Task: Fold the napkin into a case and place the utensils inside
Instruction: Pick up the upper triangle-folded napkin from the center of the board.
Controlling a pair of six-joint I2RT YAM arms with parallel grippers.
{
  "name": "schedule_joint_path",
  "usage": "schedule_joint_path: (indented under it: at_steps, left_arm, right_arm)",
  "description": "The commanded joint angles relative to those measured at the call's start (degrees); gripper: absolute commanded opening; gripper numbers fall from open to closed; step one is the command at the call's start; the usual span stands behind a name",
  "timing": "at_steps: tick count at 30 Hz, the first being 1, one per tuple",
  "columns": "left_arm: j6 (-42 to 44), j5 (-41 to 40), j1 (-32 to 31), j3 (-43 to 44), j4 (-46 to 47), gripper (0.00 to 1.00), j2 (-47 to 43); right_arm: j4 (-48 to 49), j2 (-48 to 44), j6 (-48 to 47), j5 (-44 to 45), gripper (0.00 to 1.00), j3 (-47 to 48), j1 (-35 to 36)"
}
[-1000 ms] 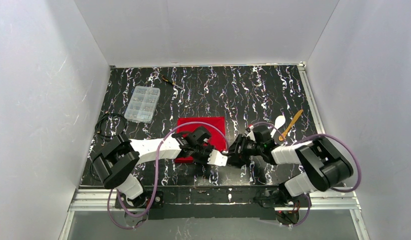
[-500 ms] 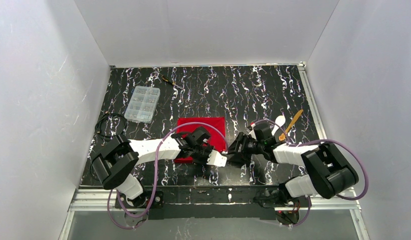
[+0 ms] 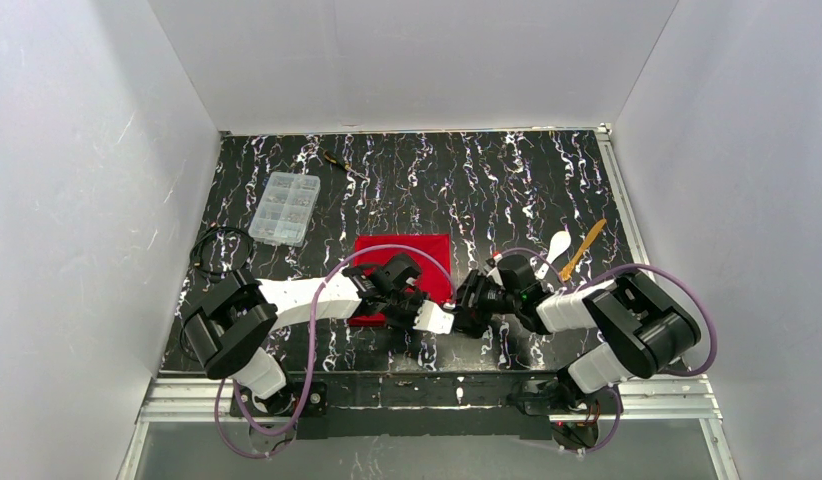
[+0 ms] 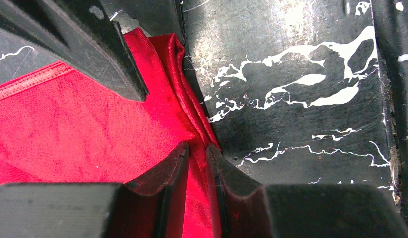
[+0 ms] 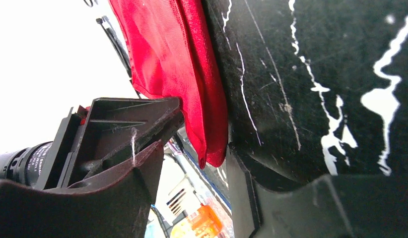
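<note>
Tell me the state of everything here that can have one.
napkin, lying on the table, layered edge pinched.
left gripper, shut on the napkin's edge.
right gripper, open, jaws either side of napkin corner.
white spoon, loose on table, outside napkin.
yellow-gold utensil, loose beside the spoon.

Red napkin (image 3: 402, 250) centre, utensils (image 3: 558, 243) to right

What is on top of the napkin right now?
Only the left gripper, shut on the folded near-right edge of the napkin; its wrist hides the cloth beneath. The white spoon and yellow utensil lie on the table to its right.
</note>
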Motion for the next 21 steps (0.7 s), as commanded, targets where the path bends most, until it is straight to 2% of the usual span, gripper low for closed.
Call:
schedule_joint_path:
  at_steps: [1, 5, 12, 14, 17, 21]
  left_arm:
    - [0.2, 1.6, -0.3, -0.5, -4.8, 0.20, 0.5]
    - [0.3, 1.2, -0.3, -0.3, -5.1, 0.19, 0.0]
    - [1.0, 0.9, -0.3, -0.7, -5.3, 0.19, -0.3]
    - [0.9, 1.1, -0.4, -0.7, -5.3, 0.19, -0.2]
    - [1.1, 1.1, -0.3, -0.7, -5.3, 0.20, -0.1]
    - [1.2, 1.1, -0.3, -1.0, -5.2, 0.20, 0.0]
  right_arm:
    - [-0.5, 1.0, 0.9, 6.2, 0.56, -1.7, 0.5]
    - [-5.0, -2.0, -0.9, 8.5, 0.39, -0.2, 0.5]
    - [-8.9, -3.5, -2.4, 9.7, 0.24, 1.1, 0.4]
    - [-9.2, -3.2, -2.6, 9.7, 0.23, 1.4, 0.5]
    - [-10.4, -2.8, -3.4, 9.7, 0.31, 2.5, 0.4]
    - [-9.4, -1.7, -3.4, 10.0, 0.29, 2.8, 0.5]
